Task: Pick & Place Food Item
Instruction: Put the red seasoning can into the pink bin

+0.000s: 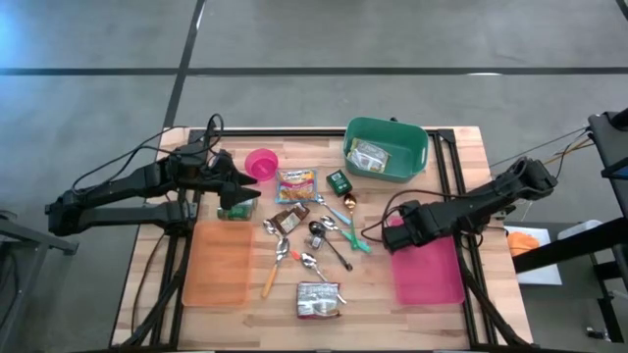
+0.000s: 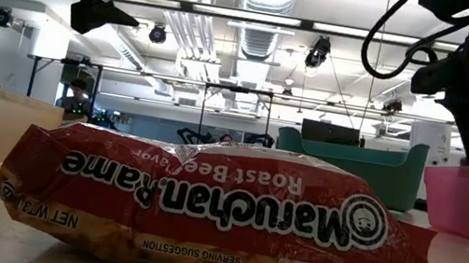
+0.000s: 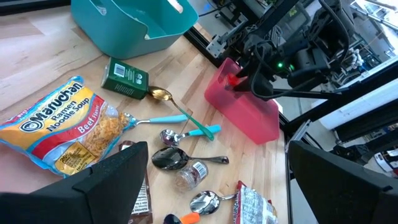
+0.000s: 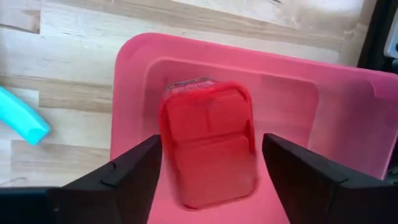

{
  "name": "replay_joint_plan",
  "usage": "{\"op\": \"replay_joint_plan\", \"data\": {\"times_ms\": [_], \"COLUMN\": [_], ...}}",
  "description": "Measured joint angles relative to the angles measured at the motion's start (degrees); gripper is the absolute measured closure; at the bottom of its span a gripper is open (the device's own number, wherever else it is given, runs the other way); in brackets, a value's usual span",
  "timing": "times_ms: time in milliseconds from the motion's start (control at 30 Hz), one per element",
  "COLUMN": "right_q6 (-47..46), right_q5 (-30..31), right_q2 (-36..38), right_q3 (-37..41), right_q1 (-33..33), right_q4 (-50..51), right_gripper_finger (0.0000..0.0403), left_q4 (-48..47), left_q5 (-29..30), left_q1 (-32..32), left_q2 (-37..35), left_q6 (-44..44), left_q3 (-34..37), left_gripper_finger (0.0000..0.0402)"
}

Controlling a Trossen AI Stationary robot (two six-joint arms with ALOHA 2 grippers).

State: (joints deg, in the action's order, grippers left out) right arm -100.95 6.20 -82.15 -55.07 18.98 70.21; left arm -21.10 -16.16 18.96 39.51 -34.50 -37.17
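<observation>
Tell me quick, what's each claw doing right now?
Left gripper: open, holding nothing.
Right gripper: open over the pink bin, red packet between its fingers, apparently let go.

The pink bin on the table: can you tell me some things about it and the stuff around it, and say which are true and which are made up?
1. The right gripper hovers over the pink bin. True.
2. A red packet shows between the right gripper's open fingers, over the pink bin. True.
3. The green bin is empty. False: a packet lies in it.
4. The left gripper is shut on a spoon. False: it is open and holds nothing.
5. The orange tray holds the ramen pack. False: the ramen pack lies on the table.
</observation>
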Motion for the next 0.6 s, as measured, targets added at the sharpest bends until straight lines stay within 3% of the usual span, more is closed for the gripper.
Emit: {"op": "replay_joint_plan", "data": {"times_ms": [600], "right_q6": [3.2], "right_q5": [1.8], "right_q2": [0.0], "right_q3": [-1.1], "right_q1": [-0.2], "right_q4": [0.7], "right_gripper_finger": [0.0112], "left_q4": [0.0], "left_q5": [0.0], "left_q1": [0.0], "left_q2": [0.0], "left_q6": [0.0], "left_q3": [0.0], "left_gripper_finger": [0.0011]}}
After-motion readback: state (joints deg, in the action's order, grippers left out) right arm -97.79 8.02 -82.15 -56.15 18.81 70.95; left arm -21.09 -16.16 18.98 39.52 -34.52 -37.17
